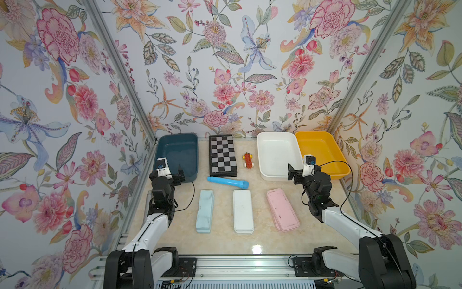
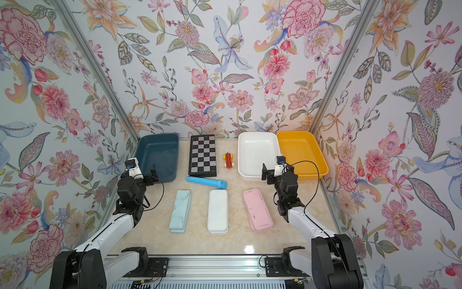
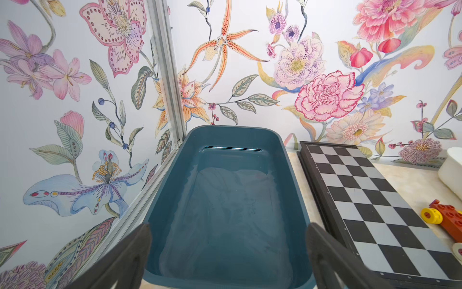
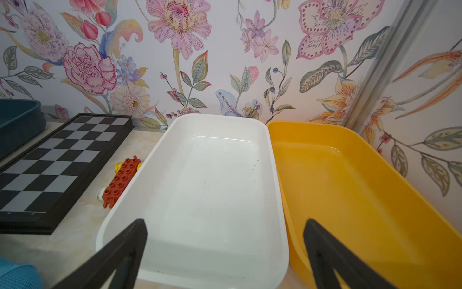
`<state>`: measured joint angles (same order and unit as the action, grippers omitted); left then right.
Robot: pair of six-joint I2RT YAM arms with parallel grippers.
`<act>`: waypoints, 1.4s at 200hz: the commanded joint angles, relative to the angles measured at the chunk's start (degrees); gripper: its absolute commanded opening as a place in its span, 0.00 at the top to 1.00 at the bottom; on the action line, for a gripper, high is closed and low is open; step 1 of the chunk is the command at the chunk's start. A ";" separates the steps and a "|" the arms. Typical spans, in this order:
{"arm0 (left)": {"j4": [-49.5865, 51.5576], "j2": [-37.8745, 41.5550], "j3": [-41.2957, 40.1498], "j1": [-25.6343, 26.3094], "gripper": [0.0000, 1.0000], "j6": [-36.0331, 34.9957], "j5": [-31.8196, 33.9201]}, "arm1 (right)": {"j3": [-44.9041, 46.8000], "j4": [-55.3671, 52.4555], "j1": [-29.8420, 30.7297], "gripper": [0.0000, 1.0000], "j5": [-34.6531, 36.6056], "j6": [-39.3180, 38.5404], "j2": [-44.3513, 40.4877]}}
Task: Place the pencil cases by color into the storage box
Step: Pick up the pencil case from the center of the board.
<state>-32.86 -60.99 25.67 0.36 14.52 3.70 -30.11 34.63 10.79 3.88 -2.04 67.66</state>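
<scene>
Both arms' fingers (image 3: 140, 252) (image 4: 322, 250) apart, empty — checkerboard (image 1: 222, 155), toy car (image 1: 248, 160), blue tube (image 1: 227, 182) between trays.

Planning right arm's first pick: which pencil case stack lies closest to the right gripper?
The pink stack. It is the one on the right arm's side, just below the open right gripper; the white stack sits in the middle, the light blue stack farthest.

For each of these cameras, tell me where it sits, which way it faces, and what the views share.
Top views: overhead at the robot's side, looking down at the table; both arms, left claw, right claw.
Left wrist: on the left arm, facing the dark blue tray; open claw fingers show.
Right wrist: on the right arm, facing the white tray and yellow tray; open claw fingers show.
Shared: both wrist views catch the checkerboard and toy car.
</scene>
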 commanded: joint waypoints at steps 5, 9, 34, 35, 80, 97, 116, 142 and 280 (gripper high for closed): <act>10.05 4.07 2.37 5.29 0.02 4.04 4.01 | -5.35 -15.22 3.70 0.00 2.66 3.90 -1.92; 11.26 4.12 2.92 5.62 0.02 4.64 3.92 | -6.19 -16.68 4.01 0.00 2.59 4.63 -1.95; 18.80 0.92 8.74 8.56 0.02 7.54 0.12 | -7.11 -18.69 5.80 0.00 2.46 9.29 -2.36; 18.93 0.81 8.94 8.72 0.02 7.67 0.05 | -7.05 -18.66 5.77 0.00 2.28 9.45 -2.45; 43.55 -5.99 24.43 12.68 0.02 10.00 -3.60 | -7.82 -24.30 9.65 0.00 3.24 9.35 -3.77; 52.87 -8.54 29.94 13.27 0.02 10.90 -8.13 | -8.29 -26.61 10.57 0.00 5.01 10.59 -3.56; 60.21 -9.44 33.65 15.13 0.02 11.01 -10.62 | -9.57 -30.42 10.54 0.00 2.45 14.05 -2.66; 73.47 -13.96 40.30 17.79 0.02 9.22 -11.09 | -10.10 -33.31 11.80 0.00 1.44 13.66 -2.59; 81.03 -21.19 33.20 29.07 0.02 18.14 -9.16 | -8.83 -33.07 12.57 0.00 4.12 12.39 -1.05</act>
<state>46.44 -82.21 60.51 28.77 30.92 -8.05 -38.87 1.15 23.51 7.99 10.33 65.58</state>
